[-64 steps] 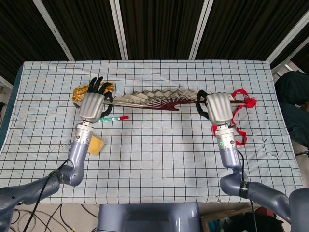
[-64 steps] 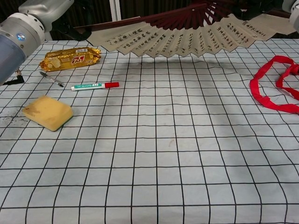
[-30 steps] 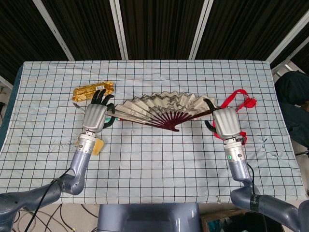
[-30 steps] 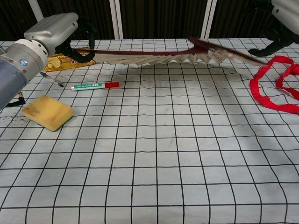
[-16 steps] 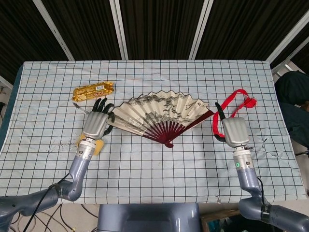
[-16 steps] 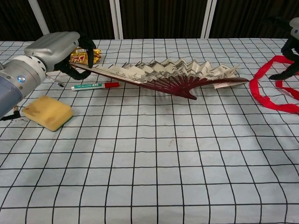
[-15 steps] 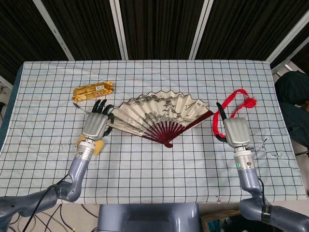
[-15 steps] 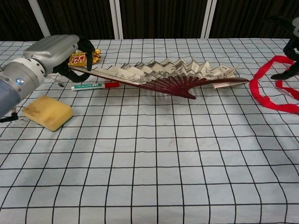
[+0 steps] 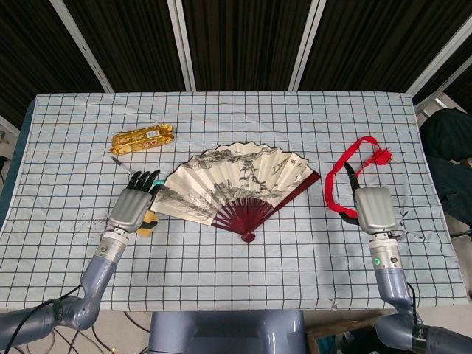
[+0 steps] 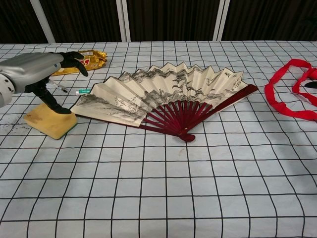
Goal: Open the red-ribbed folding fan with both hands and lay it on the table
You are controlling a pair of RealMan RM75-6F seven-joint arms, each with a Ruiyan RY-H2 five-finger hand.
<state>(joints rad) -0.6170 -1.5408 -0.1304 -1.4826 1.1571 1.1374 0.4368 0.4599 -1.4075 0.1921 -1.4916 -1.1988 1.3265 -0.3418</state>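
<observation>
Red-ribbed folding fan (image 9: 234,188) spread wide, flat on the checked table (image 9: 243,273). Left of fan: left hand (image 9: 134,207), empty, fingers (image 10: 74,58) apart, above yellow sponge (image 10: 48,122). Right of fan: right hand (image 9: 375,209) beside red ribbon (image 9: 346,171), finger state unclear.

I see a gold foil snack packet (image 10: 81,60), a yellow sponge (image 10: 49,123), a black pen (image 10: 58,88) and a red ribbon (image 10: 290,94) on the checked tablecloth (image 10: 163,188).
</observation>
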